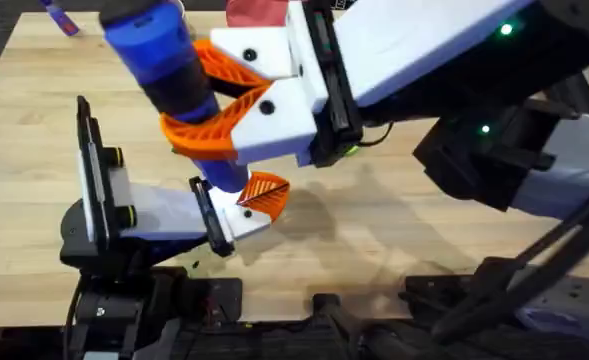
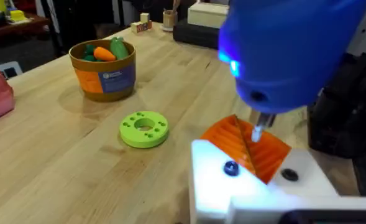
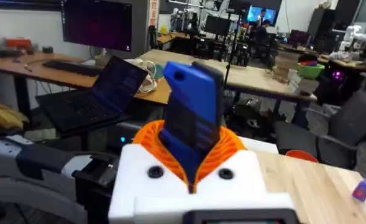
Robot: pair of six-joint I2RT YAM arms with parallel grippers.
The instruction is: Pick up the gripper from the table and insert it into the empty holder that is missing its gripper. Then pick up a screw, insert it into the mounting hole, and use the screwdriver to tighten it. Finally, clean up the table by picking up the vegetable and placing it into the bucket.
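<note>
Screwdriver looks rigid and top-heavy, so keep your right end effector pinching its blue barrel. Your left end effector state: closed, cannot tell whether it holds anything.

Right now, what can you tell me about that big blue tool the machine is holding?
The screwdriver is a bright blue cylinder, plastic-looking, with a blue lower end and a thin metal bit. The right hand clamps it between orange ribbed fingers, held nearly upright, tilted a little. A blue light glows on its body. Its bit points down onto the orange finger part at the left hand.
</note>
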